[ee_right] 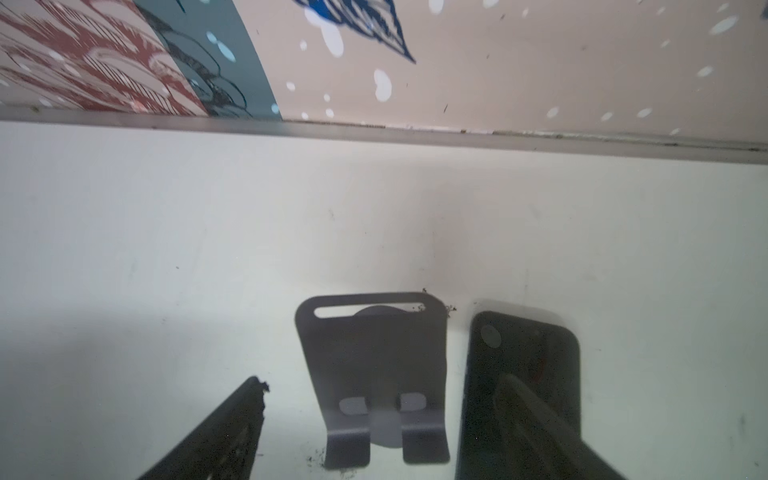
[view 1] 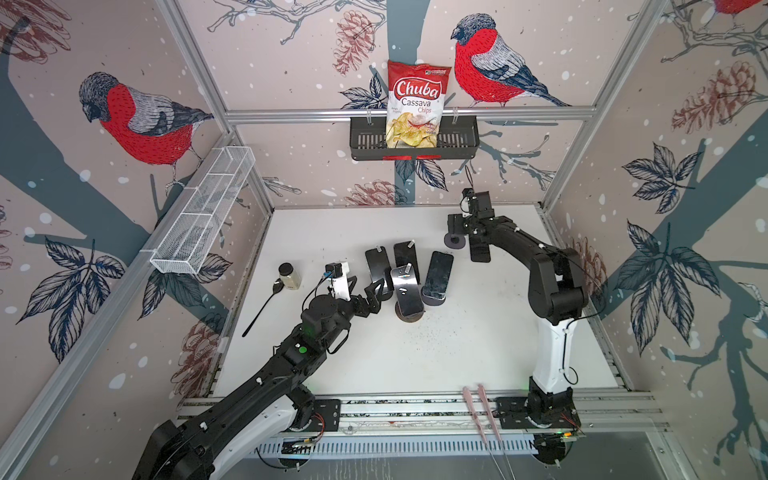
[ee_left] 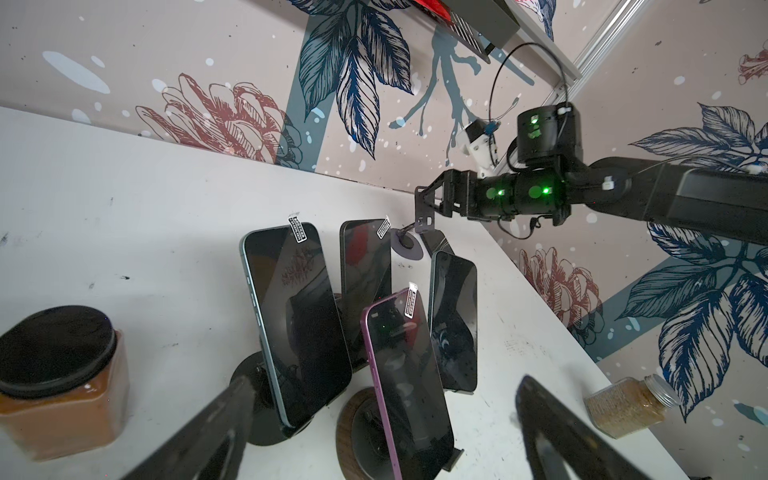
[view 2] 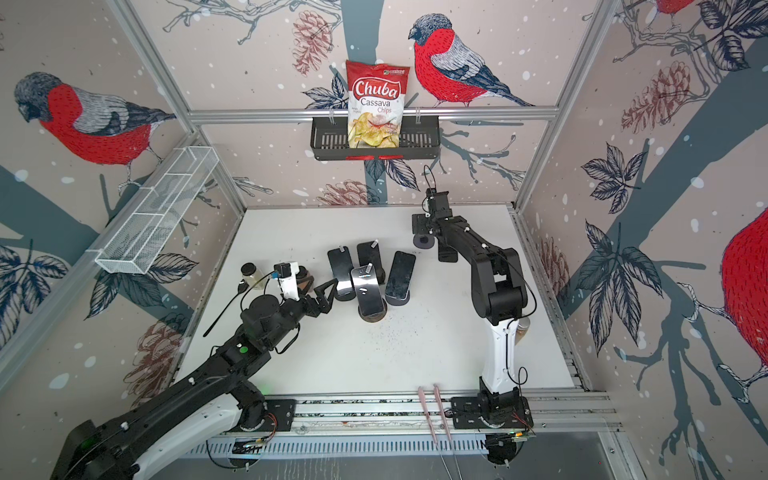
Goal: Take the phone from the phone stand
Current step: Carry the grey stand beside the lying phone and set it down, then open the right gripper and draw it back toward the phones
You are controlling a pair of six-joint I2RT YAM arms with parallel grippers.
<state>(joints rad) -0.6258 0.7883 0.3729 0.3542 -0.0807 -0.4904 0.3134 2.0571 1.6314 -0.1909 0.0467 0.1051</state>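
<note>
At the back right, my right gripper [view 1: 465, 232] [ee_right: 380, 380] hangs open over an empty grey phone stand [view 1: 454, 241] [ee_right: 374, 365]. A black phone [view 1: 480, 252] [ee_right: 523, 374] lies flat on the table beside that stand, back side up, under one finger [ee_right: 536, 415]; I cannot tell if they touch. Several more phones lean on stands mid-table, among them a purple-edged one [ee_left: 407, 374] on a wooden-based stand [view 1: 409, 316] and a teal-edged one [ee_left: 291, 316]. My left gripper [view 1: 376, 291] [ee_left: 382, 395] stands open, facing this cluster with nothing between its fingers.
A brown-filled jar [ee_left: 62, 386], a spice jar [view 1: 289, 275] and a black spoon [view 1: 262, 307] sit at the left. A glass jar [ee_left: 631, 407] lies near the right wall. A chips bag [view 1: 417, 104] stands in the black wall basket [view 1: 461, 143]; a white wire basket [view 1: 203, 216] hangs left.
</note>
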